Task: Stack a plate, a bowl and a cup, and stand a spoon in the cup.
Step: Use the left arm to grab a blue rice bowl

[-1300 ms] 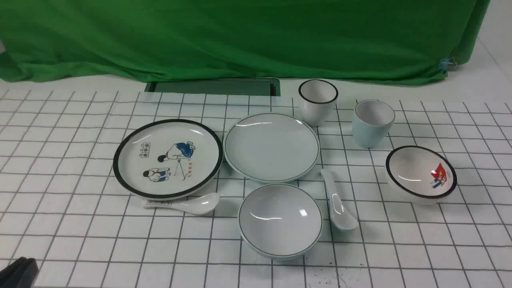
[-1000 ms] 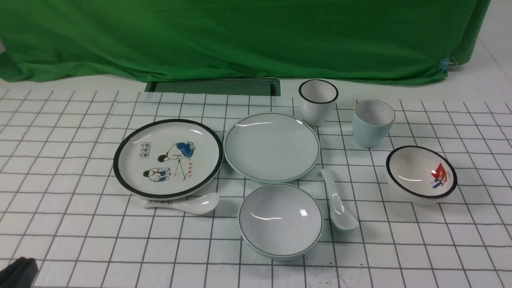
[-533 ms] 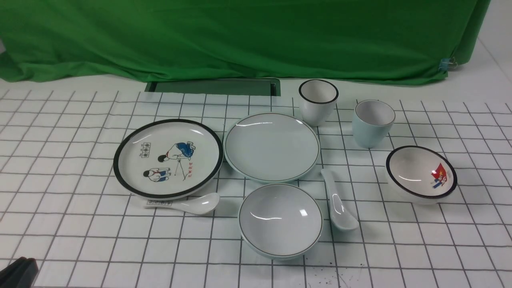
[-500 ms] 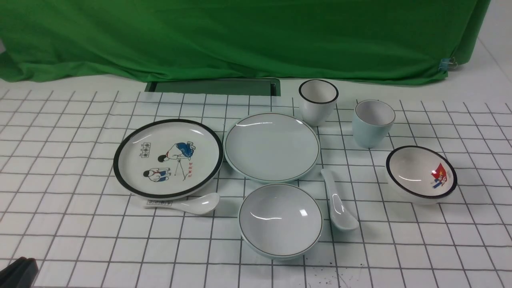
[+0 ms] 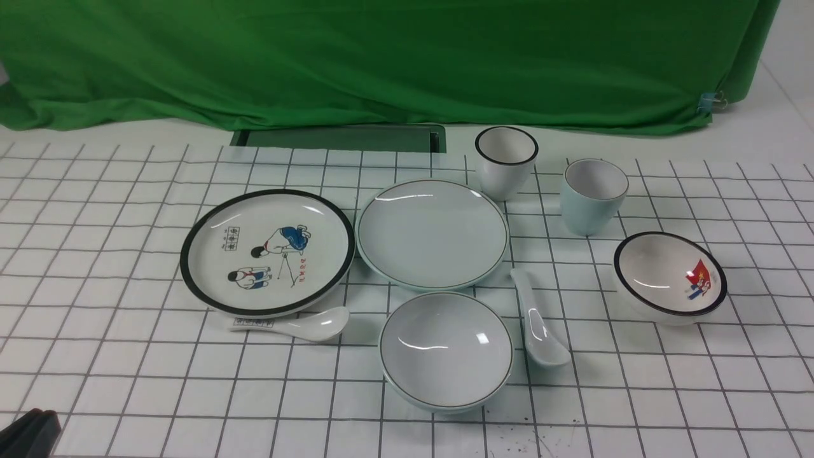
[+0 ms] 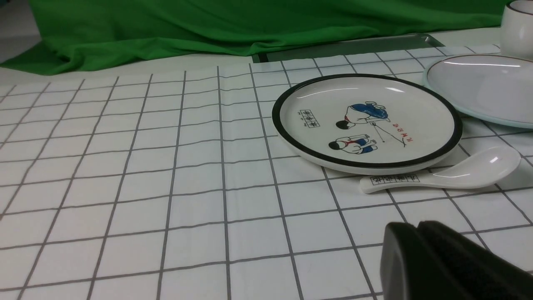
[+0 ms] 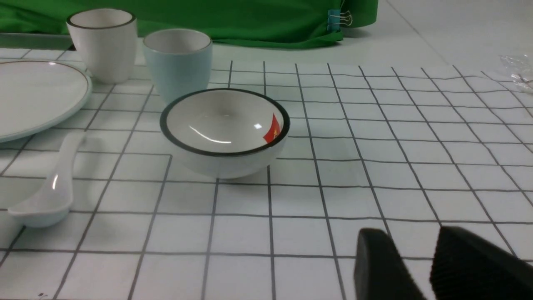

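- My right jaws (image 7: 402, 231) stand apart with nothing between them; my left jaws (image 6: 416, 225) are closed and empty.
- Nearest the front edge of the table (image 5: 191, 407) sits the bowl (image 5: 445, 350), upright, just in front of the plate (image 5: 432, 234).
- The spoon (image 5: 537, 321) lies flat to the right of the bowl.
- The cup (image 5: 591, 197) stands upright, beyond the spoon and right of the plate.
- Completed: none of the stack. Plate, bowl, cup and spoon rest separately.
- Remaining, in my judgement: seat the bowl on the plate, set the cup in the bowl, then stand the spoon in the cup.
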